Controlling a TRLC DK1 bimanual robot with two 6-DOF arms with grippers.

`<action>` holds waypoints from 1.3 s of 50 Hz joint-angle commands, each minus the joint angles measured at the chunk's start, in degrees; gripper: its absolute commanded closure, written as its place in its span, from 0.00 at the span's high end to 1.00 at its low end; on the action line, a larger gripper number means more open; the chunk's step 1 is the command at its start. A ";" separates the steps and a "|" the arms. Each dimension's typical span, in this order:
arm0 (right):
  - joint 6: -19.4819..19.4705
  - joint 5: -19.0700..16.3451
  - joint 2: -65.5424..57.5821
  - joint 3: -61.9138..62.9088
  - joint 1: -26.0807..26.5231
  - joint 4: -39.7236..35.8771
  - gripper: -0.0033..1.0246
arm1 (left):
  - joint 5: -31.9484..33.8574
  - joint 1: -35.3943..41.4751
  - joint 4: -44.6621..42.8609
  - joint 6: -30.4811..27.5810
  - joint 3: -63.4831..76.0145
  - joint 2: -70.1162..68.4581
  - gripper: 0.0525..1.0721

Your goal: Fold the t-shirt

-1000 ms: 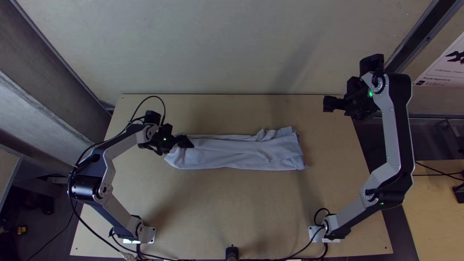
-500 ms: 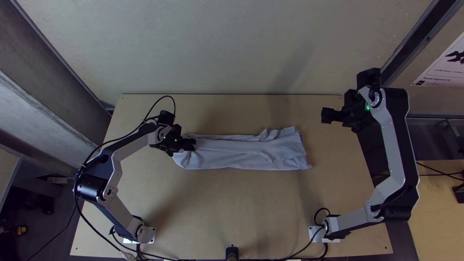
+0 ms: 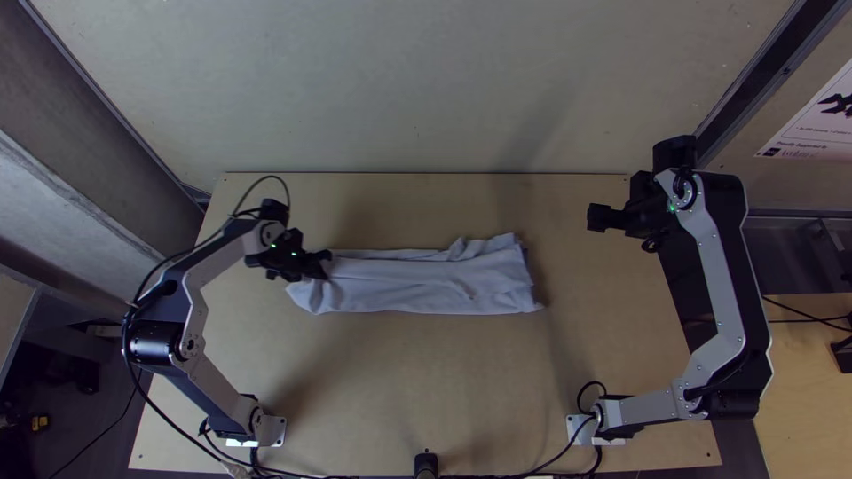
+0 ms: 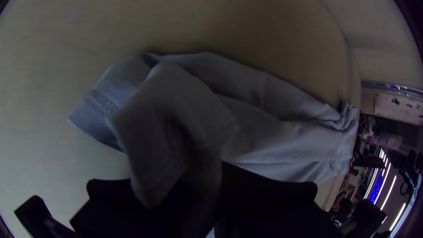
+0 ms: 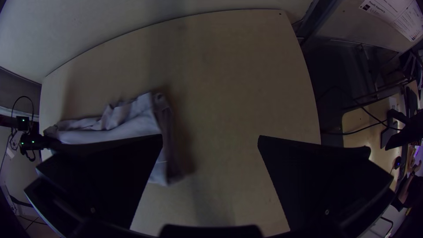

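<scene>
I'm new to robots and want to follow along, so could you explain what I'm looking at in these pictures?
This machine is a pair of robot arms, the left arm and right arm, mounted at a wooden table. The top view looks steeply down from above the table's near edge. Each wrist view comes from a camera on that arm, with its own black gripper fingers at the bottom.

On the table lies a pale t-shirt, folded into a long, narrow, slightly rumpled strip. The left gripper is pinching one end of it. The right gripper is open and holds nothing, off beyond the strip's other end.
</scene>
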State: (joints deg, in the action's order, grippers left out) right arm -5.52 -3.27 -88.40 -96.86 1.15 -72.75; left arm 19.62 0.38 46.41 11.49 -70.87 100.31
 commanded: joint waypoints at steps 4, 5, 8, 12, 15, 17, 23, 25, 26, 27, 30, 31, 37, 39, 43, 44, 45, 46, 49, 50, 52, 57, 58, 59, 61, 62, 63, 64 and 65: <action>-0.55 -0.16 2.88 4.49 -0.18 3.84 0.96 | -2.57 -8.47 6.15 -7.18 -4.89 -1.70 0.03; -0.55 0.02 3.23 5.10 0.00 4.81 0.96 | -3.18 -9.61 6.94 -8.41 -5.42 -1.79 0.03; -0.55 1.25 3.94 6.77 0.61 7.18 0.96 | -5.03 -12.78 9.13 -11.57 -7.18 -1.79 0.03; -1.42 1.77 3.94 8.27 1.14 7.71 0.96 | -7.05 -17.43 11.33 -16.06 -9.81 -1.44 0.03; -1.60 1.77 4.03 9.06 1.67 8.15 0.96 | -8.10 -20.95 13.79 -19.48 -12.19 -0.73 0.03; -1.78 1.86 4.20 9.76 1.75 8.68 0.96 | -9.33 -22.88 15.11 -21.51 -13.68 -0.38 0.03; -2.22 2.30 4.46 11.43 2.02 9.65 0.96 | -12.32 -28.24 16.96 -26.78 -17.72 0.23 0.03; -2.30 2.39 4.64 12.04 1.93 10.26 0.96 | -13.38 -29.91 17.04 -28.62 -18.87 0.23 0.03; -2.30 2.48 4.82 12.40 1.93 10.61 0.96 | -13.82 -30.62 17.13 -29.42 -19.30 0.23 0.03; -2.30 2.65 4.90 12.66 1.93 10.88 0.96 | -14.43 -31.06 17.22 -30.29 -19.74 0.23 0.03; -2.57 2.92 4.90 13.10 1.49 11.14 0.96 | -17.51 -32.20 17.40 -32.40 -20.54 0.15 0.03; -2.83 3.18 4.99 13.28 1.31 11.32 0.96 | -17.86 -32.37 17.48 -32.93 -20.89 0.06 0.03; -3.71 3.88 5.43 14.42 0.70 12.02 0.96 | -21.81 -32.11 19.68 -33.99 -25.02 -1.00 0.03; -3.89 3.97 5.61 14.86 0.52 12.11 0.96 | -22.43 -31.32 21.70 -34.25 -26.60 -1.70 0.03; -4.59 4.15 6.05 15.91 0.26 12.19 0.96 | -27.09 -28.24 23.37 -34.25 -28.01 -3.46 0.03; -4.68 4.15 6.31 16.09 0.26 12.19 0.96 | -28.05 -27.45 23.55 -34.25 -28.27 -3.90 0.03; -4.68 4.23 6.40 16.26 0.26 12.19 0.96 | -28.85 -26.49 23.81 -34.34 -28.45 -4.42 0.03; -4.68 4.23 6.57 16.53 0.26 12.19 0.96 | -29.64 -25.69 24.08 -34.25 -28.62 -4.86 0.03; -4.85 4.41 7.10 16.97 0.43 12.19 0.96 | -31.31 -22.44 25.92 -33.81 -29.41 -6.09 0.03; -4.76 4.41 7.19 17.14 0.52 12.19 0.96 | -31.57 -21.39 26.18 -33.55 -29.59 -6.45 0.03; -4.76 4.41 7.54 17.58 0.70 12.19 0.96 | -32.45 -19.37 26.62 -32.84 -29.68 -7.06 0.03; -4.76 4.50 8.51 18.37 1.31 12.11 0.96 | -35.88 -13.48 28.38 -30.38 -29.59 -7.68 0.03; -4.76 4.50 8.68 18.46 1.49 12.19 0.96 | -36.40 -12.34 29.00 -29.77 -29.59 -7.68 0.03; -4.76 4.50 8.77 18.64 1.67 12.11 0.96 | -37.19 -11.11 29.44 -29.15 -29.68 -7.68 0.03; -4.68 4.50 9.04 18.90 2.02 12.19 0.96 | -37.81 -8.73 29.52 -27.66 -29.59 -7.68 0.03; -4.68 4.50 9.21 19.08 2.19 12.11 0.96 | -37.81 -7.68 29.96 -27.13 -29.59 -7.68 0.03; -4.59 4.50 9.39 19.25 2.37 12.19 0.96 | -37.90 -6.62 30.49 -26.52 -29.41 -7.59 0.03; -4.59 4.41 9.47 19.34 2.54 12.19 0.96 | -38.51 -5.39 30.67 -25.81 -29.15 -7.50 0.03; -4.59 4.50 9.56 19.52 2.81 12.19 0.96 | -39.30 -3.99 30.67 -25.11 -28.80 -7.50 0.03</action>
State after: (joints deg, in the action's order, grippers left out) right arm -9.19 0.67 -80.40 -79.07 2.83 -60.55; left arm -17.61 -7.90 75.24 -17.06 -99.39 93.84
